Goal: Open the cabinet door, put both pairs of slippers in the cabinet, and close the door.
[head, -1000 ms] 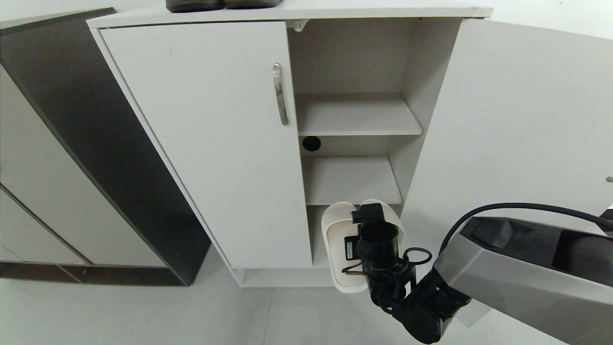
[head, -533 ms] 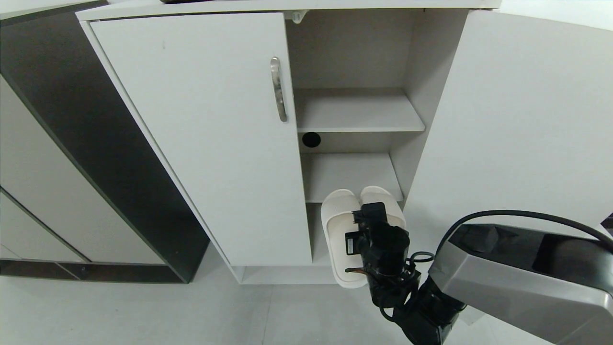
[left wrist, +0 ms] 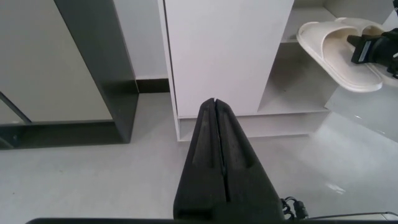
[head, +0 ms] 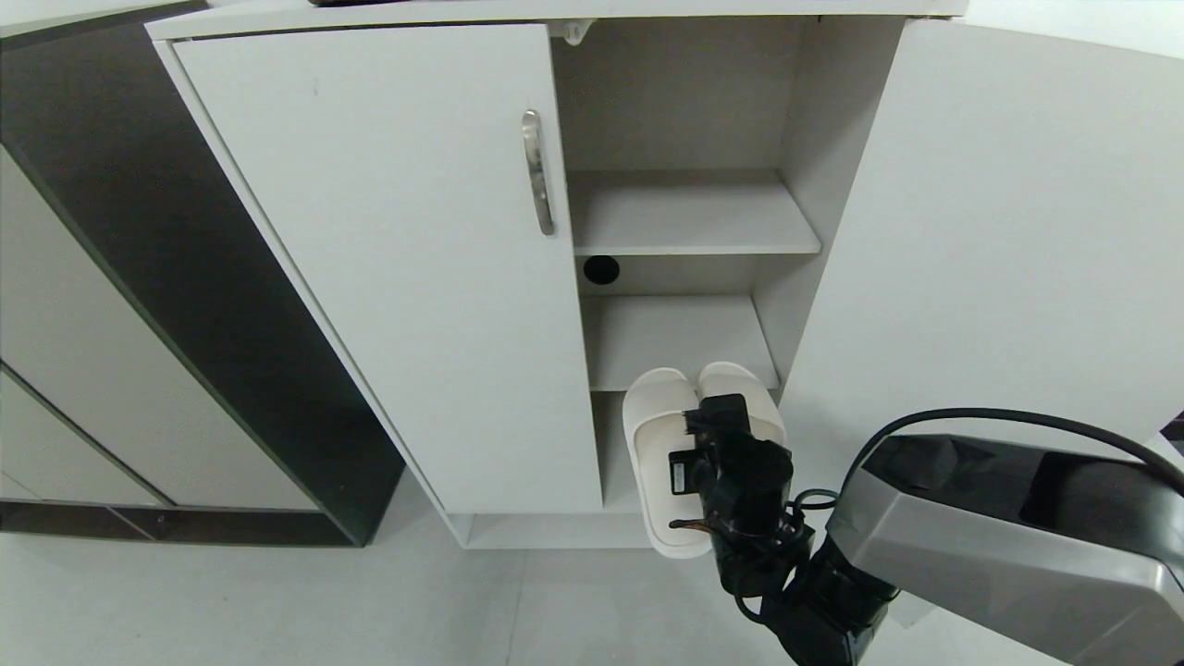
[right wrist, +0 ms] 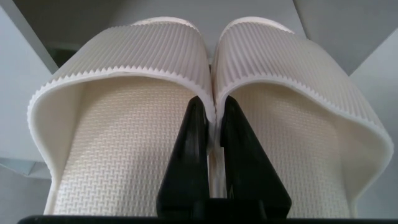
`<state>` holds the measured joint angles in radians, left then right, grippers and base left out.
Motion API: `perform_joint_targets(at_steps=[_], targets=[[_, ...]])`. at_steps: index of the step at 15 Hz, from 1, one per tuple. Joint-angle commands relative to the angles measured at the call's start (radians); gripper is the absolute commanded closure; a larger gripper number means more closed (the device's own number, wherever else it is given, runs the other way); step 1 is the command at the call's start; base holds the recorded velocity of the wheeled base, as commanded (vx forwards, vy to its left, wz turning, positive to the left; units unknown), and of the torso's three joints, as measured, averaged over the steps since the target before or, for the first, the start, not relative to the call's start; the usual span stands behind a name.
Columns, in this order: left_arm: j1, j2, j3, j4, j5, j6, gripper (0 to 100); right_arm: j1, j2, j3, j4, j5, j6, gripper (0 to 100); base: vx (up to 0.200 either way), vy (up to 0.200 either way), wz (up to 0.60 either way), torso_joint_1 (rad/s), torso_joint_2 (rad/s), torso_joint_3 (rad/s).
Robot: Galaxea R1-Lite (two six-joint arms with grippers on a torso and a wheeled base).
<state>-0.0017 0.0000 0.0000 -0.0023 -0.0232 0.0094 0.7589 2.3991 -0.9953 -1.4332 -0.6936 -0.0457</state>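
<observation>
Right gripper (right wrist: 212, 118), jaws pinching slippers (head: 659, 453) by inner edges, at mouth of cabinet's (head: 823, 139) bottom compartment, toes near shelf (head: 680, 347) edge. Right door (head: 999, 231) wide open, left door (head: 398, 259) shut. Left gripper (left wrist: 215, 109), jaws pressed together, above floor (left wrist: 93, 174).

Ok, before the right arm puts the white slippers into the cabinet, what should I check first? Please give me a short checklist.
1. Right door open: ok.
2. Right gripper shut on the white slippers, at their inner edges: ok.
3. Pair held side by side, touching: ok.
4. Middle shelf bare: ok.
5. Bottom compartment free behind the slippers: cannot tell.
6. Left gripper shut, apart from the slippers: ok.
</observation>
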Motion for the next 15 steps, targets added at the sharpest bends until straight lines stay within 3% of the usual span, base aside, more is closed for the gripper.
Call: perform_joint_targets(at_steps=[1, 11, 15], targets=[[0.0, 0.002, 0.0, -0.001, 0.0, 0.0, 100, 0.0, 0.005, 0.0, 0.0, 0.0, -0.002, 100, 0.2, 0.0, 0.0, 0.002, 0.0, -0.002], [0.0, 0.002, 0.0, -0.001, 0.0, -0.002, 100, 0.0, 0.009, -0.002, -0.003, 0.0, -0.002, 100, 0.2, 0.0, 0.0, 0.0, 0.0, 0.001], [0.0, 0.002, 0.0, -0.001, 0.0, -0.002, 100, -0.01, 0.025, 0.006, -0.044, 0.0, 0.004, 100, 0.0, 0.0, 0.0, 0.0, 0.0, 0.0]])
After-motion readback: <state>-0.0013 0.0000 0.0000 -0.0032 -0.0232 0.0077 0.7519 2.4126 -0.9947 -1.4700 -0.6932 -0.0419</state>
